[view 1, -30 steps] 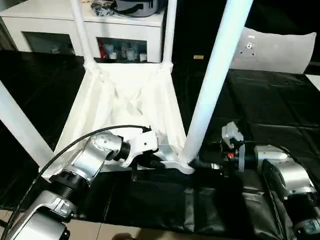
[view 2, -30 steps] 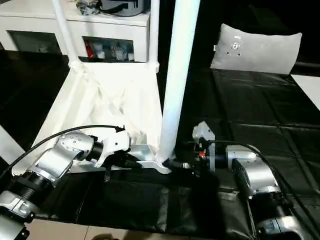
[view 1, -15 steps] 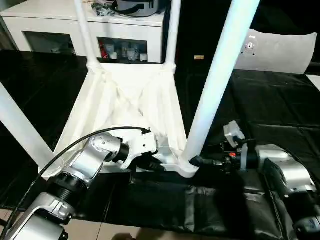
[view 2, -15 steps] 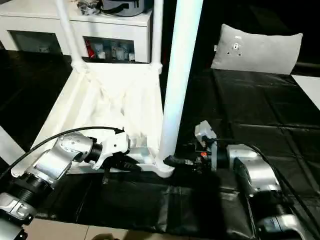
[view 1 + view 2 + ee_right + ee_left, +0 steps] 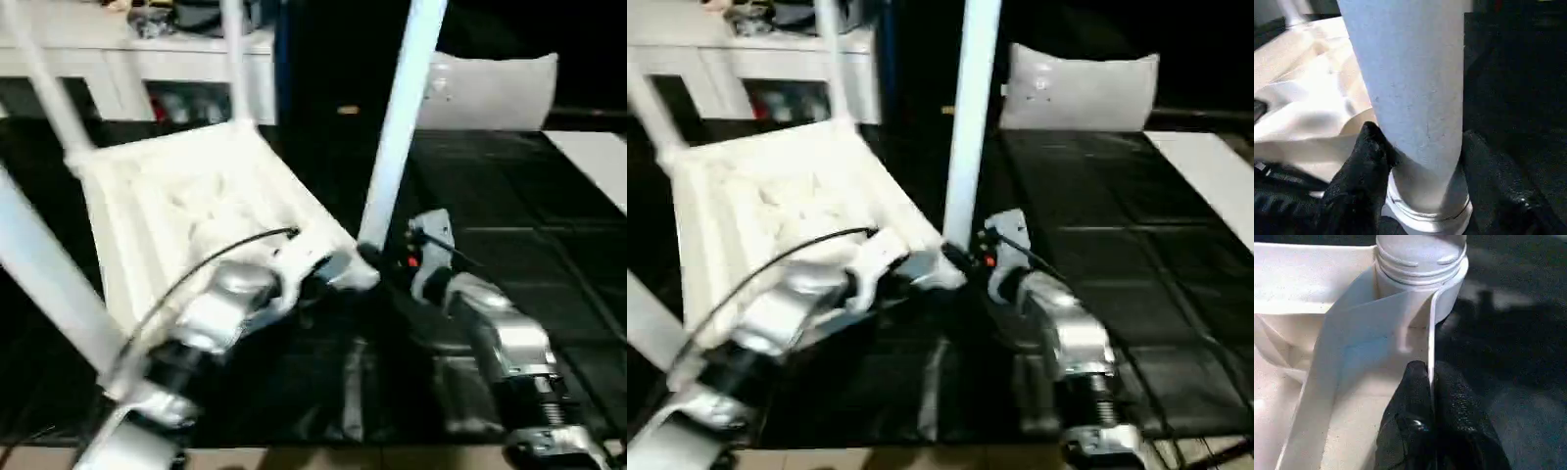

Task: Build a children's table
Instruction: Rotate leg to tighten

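Fingers of the right gripper (image 5: 1415, 161) stand one on each side of the foot of a long white tapered tubular leg (image 5: 397, 147), just above the round corner socket (image 5: 1420, 264) it is seated in; they look clamped on it, though how firmly I cannot tell. That leg rises near upright from the near right corner of the white plastic rectangular tabletop (image 5: 176, 196), so its long axis runs straight up, across the reach of those fingers, and any turning or pressing home would, I judge, have to go around or down that axis. The tabletop lies ribbed underside up on the black quilted sheet (image 5: 509, 196) covering the floor, skewed so that corner points to the right. The left gripper (image 5: 1430, 396) is pressed shut on the thin upright rim of the tabletop right beside the same socket, seemingly steadying it. Other white legs (image 5: 235, 59) stand at the far corners, and one slants at the left edge of the head view. Beyond are a white cabinet with glass doors (image 5: 147, 69) and a grey pillow (image 5: 490, 88), both well apart from the work; nothing stands between either gripper and the socket.
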{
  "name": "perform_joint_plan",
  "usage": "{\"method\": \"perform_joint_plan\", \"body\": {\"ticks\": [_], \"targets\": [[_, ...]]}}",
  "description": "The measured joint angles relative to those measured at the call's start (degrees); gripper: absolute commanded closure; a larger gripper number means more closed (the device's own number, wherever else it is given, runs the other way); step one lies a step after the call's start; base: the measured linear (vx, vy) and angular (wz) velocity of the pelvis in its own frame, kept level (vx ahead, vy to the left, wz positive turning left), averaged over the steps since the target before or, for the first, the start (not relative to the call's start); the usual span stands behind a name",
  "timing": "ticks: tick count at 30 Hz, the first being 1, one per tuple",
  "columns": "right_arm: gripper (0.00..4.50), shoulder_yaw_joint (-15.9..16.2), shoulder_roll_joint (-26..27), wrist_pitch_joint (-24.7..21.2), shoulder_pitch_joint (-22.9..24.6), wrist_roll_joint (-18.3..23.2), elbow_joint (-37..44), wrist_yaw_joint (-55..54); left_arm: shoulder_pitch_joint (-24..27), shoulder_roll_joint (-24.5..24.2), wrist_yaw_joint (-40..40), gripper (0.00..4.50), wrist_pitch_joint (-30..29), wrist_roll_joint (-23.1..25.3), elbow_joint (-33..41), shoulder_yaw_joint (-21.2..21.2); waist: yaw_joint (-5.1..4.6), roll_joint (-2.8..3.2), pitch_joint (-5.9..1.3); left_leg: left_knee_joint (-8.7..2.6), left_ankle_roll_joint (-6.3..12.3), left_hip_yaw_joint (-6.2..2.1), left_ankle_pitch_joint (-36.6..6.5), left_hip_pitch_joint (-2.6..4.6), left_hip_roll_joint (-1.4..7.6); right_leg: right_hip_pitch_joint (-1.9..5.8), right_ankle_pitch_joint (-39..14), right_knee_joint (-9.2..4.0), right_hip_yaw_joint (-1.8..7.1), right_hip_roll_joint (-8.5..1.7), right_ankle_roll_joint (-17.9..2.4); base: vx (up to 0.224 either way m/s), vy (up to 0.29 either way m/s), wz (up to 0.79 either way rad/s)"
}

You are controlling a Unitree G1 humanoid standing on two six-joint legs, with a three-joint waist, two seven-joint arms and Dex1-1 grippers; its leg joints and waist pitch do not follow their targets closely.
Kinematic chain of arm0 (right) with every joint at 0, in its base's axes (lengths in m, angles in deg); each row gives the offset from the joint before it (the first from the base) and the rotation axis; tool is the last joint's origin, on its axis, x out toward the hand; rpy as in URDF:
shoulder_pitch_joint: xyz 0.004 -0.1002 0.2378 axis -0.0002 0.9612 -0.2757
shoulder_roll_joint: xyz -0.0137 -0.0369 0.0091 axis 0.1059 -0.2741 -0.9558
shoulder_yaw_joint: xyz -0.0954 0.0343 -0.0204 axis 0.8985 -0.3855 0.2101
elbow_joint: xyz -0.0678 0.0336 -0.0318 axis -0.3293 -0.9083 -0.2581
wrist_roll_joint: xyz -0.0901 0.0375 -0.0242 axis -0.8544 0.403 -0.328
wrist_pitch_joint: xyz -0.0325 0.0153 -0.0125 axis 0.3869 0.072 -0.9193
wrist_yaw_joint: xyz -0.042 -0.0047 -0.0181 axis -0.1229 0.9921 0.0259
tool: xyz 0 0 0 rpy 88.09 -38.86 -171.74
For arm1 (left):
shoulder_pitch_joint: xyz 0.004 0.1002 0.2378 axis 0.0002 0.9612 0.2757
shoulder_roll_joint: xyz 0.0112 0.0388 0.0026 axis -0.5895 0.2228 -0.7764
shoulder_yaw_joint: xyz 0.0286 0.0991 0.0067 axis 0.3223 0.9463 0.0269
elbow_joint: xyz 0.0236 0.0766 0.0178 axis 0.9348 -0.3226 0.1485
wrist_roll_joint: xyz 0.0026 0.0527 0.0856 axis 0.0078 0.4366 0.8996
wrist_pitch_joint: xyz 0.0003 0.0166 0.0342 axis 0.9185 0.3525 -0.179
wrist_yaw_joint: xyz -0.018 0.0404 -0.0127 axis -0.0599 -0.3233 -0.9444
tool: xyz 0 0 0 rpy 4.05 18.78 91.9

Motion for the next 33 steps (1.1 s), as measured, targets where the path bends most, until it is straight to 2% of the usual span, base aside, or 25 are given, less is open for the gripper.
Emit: {"method": "perform_joint_plan", "body": {"ticks": [1,3,10,13,17,19,22,26,27,30,32,33], "targets": [[1.87,-0.36,0.47,0.01,0.42,0.04,0.50,-0.26,-0.02,0.41,-0.47,4.50,-0.11,0.09,0.01,0.01,0.10,0.01,-0.01,-0.07,0.05,0.00,-0.03,0.00,-0.03,0.03,0.02,-0.10,0.03,0.00,0.03,0.000,0.000,0.00],[1.55,-0.51,0.63,0.59,0.87,-0.14,1.10,-0.68,-0.02,0.82,-0.99,4.50,-0.26,0.13,0.27,0.16,0.33,0.08,-0.05,-0.24,0.15,0.04,-0.09,0.00,-0.13,0.04,0.13,-0.16,0.19,-0.03,0.17,0.000,0.000,0.00],[0.99,0.69,-3.87,4.23,2.70,0.25,2.09,5.38,0.83,-1.57,2.07,4.50,0.94,-0.29,2.65,1.36,1.03,0.08,-0.04,-0.71,0.40,0.06,0.07,-0.06,-0.09,-0.24,0.09,0.00,0.20,0.07,0.04,0.000,0.000,0.00],[0.68,0.66,-7.57,4.70,2.70,1.44,2.15,10.31,1.01,-3.57,4.57,4.50,3.07,-0.69,2.60,1.72,1.22,0.06,-0.03,-0.66,0.42,0.09,0.08,-0.14,-0.09,-0.38,0.03,0.21,0.23,0.06,-0.05,0.000,0.000,0.00],[0.26,0.46,-15.77,5.47,3.00,3.02,3.55,21.36,1.93,-8.64,10.43,4.50,8.05,-1.67,2.37,1.97,1.66,-0.07,0.05,-0.55,0.40,0.08,0.08,-0.15,-0.07,-0.43,-0.04,0.40,0.24,0.05,0.05,0.000,0.000,0.00],[0.19,0.42,-18.48,5.52,3.00,3.76,3.71,24.83,2.29,-10.41,13.30,4.50,9.79,-2.43,2.30,2.03,1.98,-0.16,0.10,-0.49,0.34,0.08,0.05,-0.13,-0.07,-0.40,-0.02,0.43,0.24,0.04,0.02,0.000,0.000,0.00],[0.19,1.14,-20.39,5.69,2.99,4.44,3.82,29.87,2.44,-12.49,17.15,4.50,13.38,-2.61,2.06,3.06,2.73,-0.26,0.16,-0.28,0.25,0.08,-0.01,-0.06,-0.04,-0.40,-0.01,0.44,0.25,0.03,0.02,0.000,0.000,0.00],[0.19,4.16,-23.22,5.78,2.73,6.23,3.84,39.06,2.55,-15.47,24.10,4.50,17.83,-3.49,2.02,4.75,4.09,-0.37,0.20,-0.21,0.25,0.07,-0.01,-0.11,-0.05,-0.38,0.01,0.46,0.32,0.01,-0.02,0.000,0.000,0.00],[0.45,4.45,-23.43,5.78,2.65,6.50,3.83,40.26,2.55,-15.92,25.26,4.50,18.35,-3.54,2.02,4.86,4.40,-0.38,0.20,-0.21,0.25,0.07,-0.01,-0.12,-0.05,-0.38,0.01,0.47,0.32,0.01,-0.03,0.000,0.000,0.00],[0.58,6.27,-23.46,5.81,1.93,6.92,3.55,43.68,2.49,-17.03,28.22,4.50,20.40,-3.81,2.02,5.87,4.79,-0.46,0.17,-0.19,0.25,0.07,0.00,-0.13,-0.04,-0.38,0.02,0.50,0.32,0.01,-0.04,0.000,0.000,0.00],[0.97,7.37,-22.87,5.88,0.74,6.91,2.51,44.95,2.38,-17.03,29.77,4.50,20.98,-4.01,2.02,6.47,4.84,-0.49,0.17,-0.16,0.25,0.07,-0.01,-0.14,-0.04,-0.38,0.02,0.52,0.32,0.00,-0.05,0.000,0.000,0.00],[0.97,7.70,-22.66,6.00,0.49,6.92,2.45,45.31,2.35,-17.02,30.03,4.50,21.26,-4.20,2.02,6.83,4.92,-0.50,0.17,-0.15,0.25,0.07,-0.01,-0.14,-0.04,-0.37,0.02,0.54,0.32,0.00,-0.05,0.000,0.000,0.00]]}}
